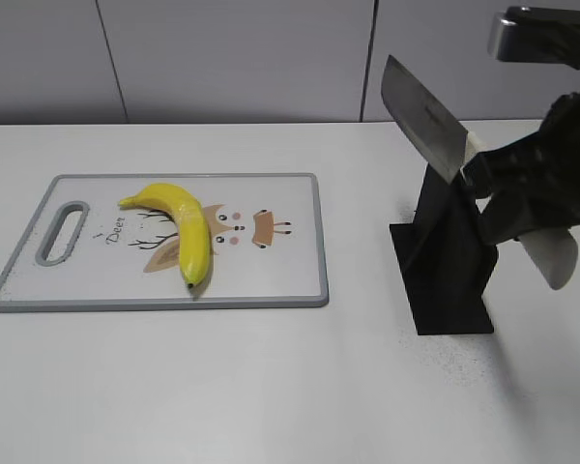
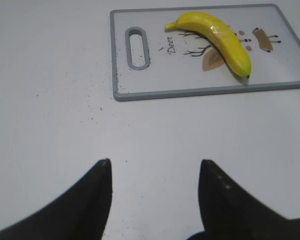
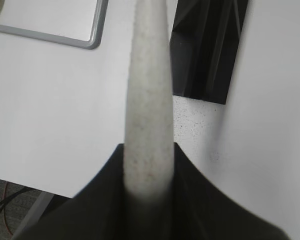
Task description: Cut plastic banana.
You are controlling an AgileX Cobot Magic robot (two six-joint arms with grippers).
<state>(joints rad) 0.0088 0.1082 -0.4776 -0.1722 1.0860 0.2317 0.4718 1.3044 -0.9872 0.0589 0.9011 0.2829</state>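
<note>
The right gripper [image 1: 503, 188] clamps a cleaver [image 1: 423, 116] by its pale handle above the black knife stand [image 1: 443, 261]; the plastic banana [image 1: 179, 227] lies on the cutting board [image 1: 290, 280], left of the stand; the left gripper [image 2: 155, 187] hangs apart; an off-centre chop could roll the loose fruit.

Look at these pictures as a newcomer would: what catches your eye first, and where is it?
The bright yellow banana stands out first, lying curved on the cutting board at the table's left. Next comes the cleaver, held in the air by the right gripper above the black knife stand. The left gripper hovers open over bare table, short of the board.
</note>
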